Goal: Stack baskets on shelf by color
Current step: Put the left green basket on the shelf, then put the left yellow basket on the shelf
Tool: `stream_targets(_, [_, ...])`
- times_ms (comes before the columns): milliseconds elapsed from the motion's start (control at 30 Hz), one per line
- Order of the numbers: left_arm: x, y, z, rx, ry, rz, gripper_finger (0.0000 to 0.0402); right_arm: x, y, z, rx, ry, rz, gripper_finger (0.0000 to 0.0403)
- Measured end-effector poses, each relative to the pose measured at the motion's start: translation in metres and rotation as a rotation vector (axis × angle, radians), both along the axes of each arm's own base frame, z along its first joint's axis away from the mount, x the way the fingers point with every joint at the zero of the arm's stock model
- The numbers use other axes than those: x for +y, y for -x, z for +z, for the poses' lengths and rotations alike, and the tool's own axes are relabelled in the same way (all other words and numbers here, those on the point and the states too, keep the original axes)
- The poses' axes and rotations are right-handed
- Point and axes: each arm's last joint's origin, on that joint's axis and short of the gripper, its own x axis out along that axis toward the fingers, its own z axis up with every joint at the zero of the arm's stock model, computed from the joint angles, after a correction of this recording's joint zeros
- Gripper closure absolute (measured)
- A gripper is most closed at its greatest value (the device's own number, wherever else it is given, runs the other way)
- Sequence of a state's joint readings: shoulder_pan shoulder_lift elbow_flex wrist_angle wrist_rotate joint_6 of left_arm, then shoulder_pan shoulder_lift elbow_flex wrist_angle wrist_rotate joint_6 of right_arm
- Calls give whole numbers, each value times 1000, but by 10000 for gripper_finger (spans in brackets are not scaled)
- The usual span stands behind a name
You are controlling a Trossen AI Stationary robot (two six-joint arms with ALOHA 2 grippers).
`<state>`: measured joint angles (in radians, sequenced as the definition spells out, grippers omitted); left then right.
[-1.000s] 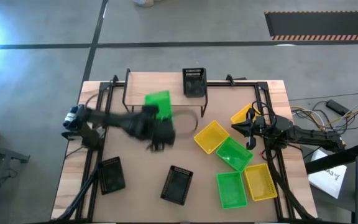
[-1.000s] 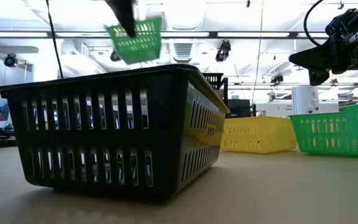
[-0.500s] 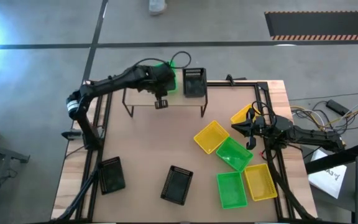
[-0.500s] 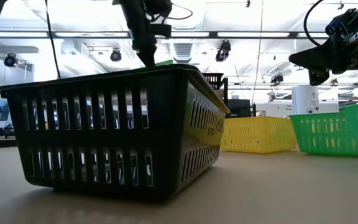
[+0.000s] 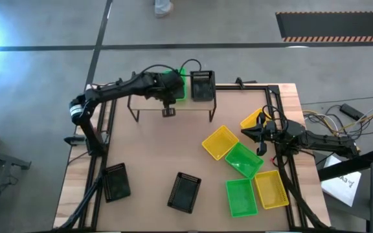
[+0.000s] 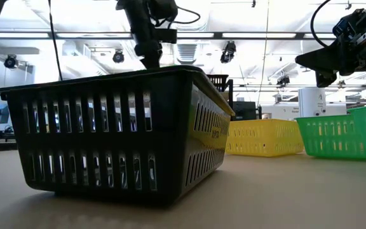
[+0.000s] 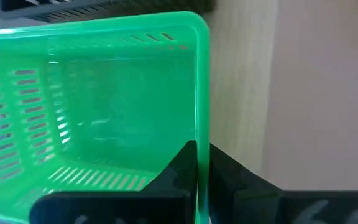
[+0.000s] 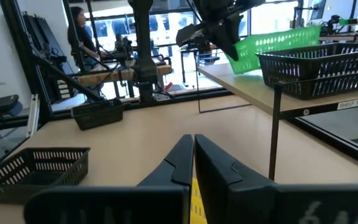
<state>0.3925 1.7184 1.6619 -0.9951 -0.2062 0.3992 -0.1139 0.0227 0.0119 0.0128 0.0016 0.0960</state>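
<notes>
My left gripper (image 5: 171,90) reaches to the table's far edge and is shut on a bright green basket (image 5: 173,83), holding it over the shelf (image 8: 241,84) beside a black basket (image 5: 203,85) that stands on the plank. The right wrist view shows the green basket (image 8: 272,43) tilted. My right gripper (image 5: 250,133) waits shut near the table's right edge, next to a yellow basket (image 5: 254,120). My left gripper pinches a side wall of the green basket at its rim (image 7: 201,134), one finger (image 7: 179,171) inside and the other (image 7: 232,177) outside. It comes from above. The basket hangs tilted, its low edge (image 8: 232,61) close to the plank; whether it touches the plank I cannot tell.
Loose baskets lie on the table: yellow (image 5: 220,142), green (image 5: 243,160), green (image 5: 241,196) and yellow (image 5: 271,189) at the right, two black ones (image 5: 117,182) (image 5: 185,192) near the front. The nearer black one (image 6: 119,133) fills the low view. A person (image 8: 79,34) sits beyond the table.
My left gripper has carried the green basket from above the middle of the table toward the far edge and down to the shelf, beside the black basket. In the low view the basket has dropped out of sight behind the near black basket.
</notes>
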Motion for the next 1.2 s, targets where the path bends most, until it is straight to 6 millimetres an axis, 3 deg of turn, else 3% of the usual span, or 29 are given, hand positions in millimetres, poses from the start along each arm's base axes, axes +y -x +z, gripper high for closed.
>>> stream_targets(433, [-2, -6, 4, -69, 12, -27, 304, 0, 0, 0, 0, 1, 0, 394])
stream_targets(700, [-19, -13, 24, -157, 38, -2, 288, 0, 0, 0, 0, 1, 0, 394])
stream_targets(933, [-67, -17, 26, -188, 88, 14, 288, 0, 0, 0, 0, 0, 0, 394])
stream_targets(1067, [-113, -22, 8, -143, 11, -12, 288, 0, 0, 0, 0, 0, 0, 394])
stream_targets(1200, [-157, -34, -22, -229, -7, -120, 288, 0, 0, 0, 0, 1, 0, 394])
